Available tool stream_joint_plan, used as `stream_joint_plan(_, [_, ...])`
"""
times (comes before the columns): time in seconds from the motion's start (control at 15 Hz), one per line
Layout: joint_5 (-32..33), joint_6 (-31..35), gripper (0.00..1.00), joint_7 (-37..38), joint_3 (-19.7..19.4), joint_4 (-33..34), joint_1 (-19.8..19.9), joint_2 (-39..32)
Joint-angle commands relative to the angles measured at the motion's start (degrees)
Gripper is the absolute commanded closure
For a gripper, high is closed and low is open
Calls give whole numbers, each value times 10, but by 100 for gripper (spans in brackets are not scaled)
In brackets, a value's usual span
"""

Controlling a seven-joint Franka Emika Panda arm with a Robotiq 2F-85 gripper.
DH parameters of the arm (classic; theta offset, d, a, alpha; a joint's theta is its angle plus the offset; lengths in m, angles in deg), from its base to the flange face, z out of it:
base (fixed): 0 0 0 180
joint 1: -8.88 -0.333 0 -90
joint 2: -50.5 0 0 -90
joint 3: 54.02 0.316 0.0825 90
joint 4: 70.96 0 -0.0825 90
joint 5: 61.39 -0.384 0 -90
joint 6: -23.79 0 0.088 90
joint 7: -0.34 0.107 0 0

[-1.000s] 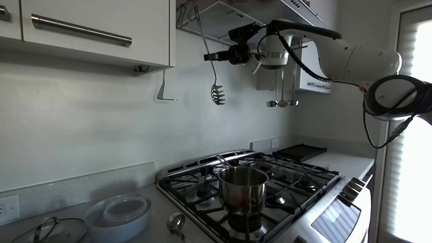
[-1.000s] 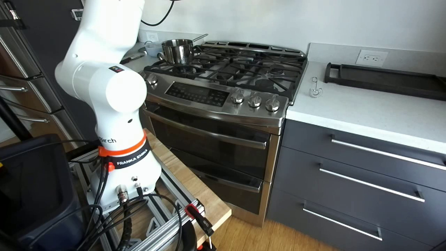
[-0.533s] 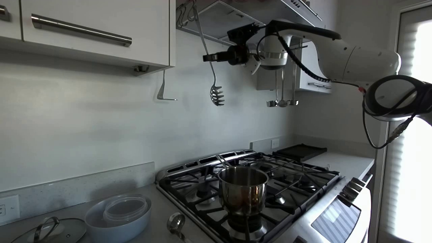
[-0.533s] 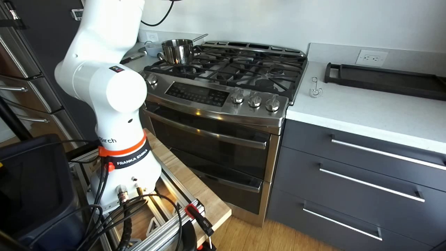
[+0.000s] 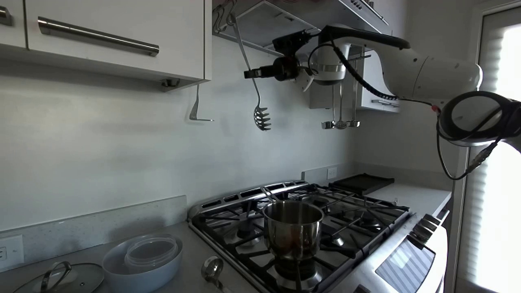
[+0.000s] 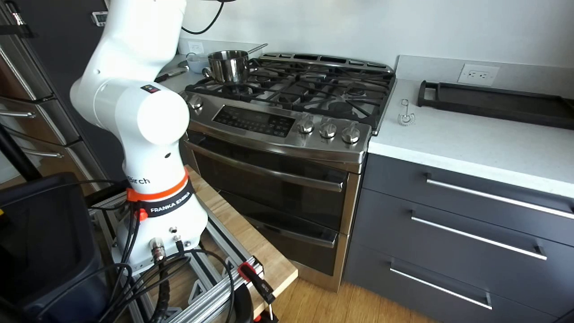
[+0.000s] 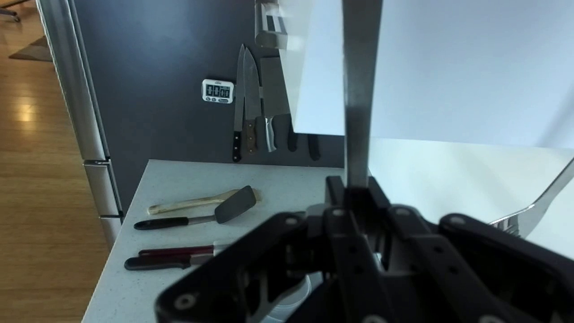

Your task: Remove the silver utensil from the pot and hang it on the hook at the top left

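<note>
A kitchen, centered on a stainless-steel gas range with burner grates, control knobs and two oven doors. A saucepan sits on the range, an extractor hood juts out above it, and long-handled metal utensils hang higher than the range. To the range's right, a counter topping dark gray drawers bears a black griddle. To its left are a bowl and a glass lid, with a wall cabinet higher up. Farther left of the range, a digital timer and kitchen knives line a dark panel, seen in the wrist view.
</note>
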Motion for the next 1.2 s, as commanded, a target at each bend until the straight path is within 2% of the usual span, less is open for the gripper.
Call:
stream_joint_plan(0.0, [20,4,97,14,0,22,-6,-11])
stream_joint_plan(0.07, [21,5,97,14,0,22,-6,-12])
stream_joint_plan(0.13, [22,4,82,15,0,22,-6,-12])
stream_joint_plan(0.2, [24,4,61,15,-1,22,-7,-11])
stream_joint_plan(0.33, [29,4,57,15,-1,23,-7,-11])
stream_joint_plan(0.4, [31,1,52,14,0,24,-5,-11])
stream_joint_plan(0.8, [51,-12,5,12,-3,41,6,-7])
stream_joint_plan(0.87, [55,-14,1,11,-3,45,9,-7])
stream_joint_plan(1.13, [63,-28,0,-31,-20,31,21,7])
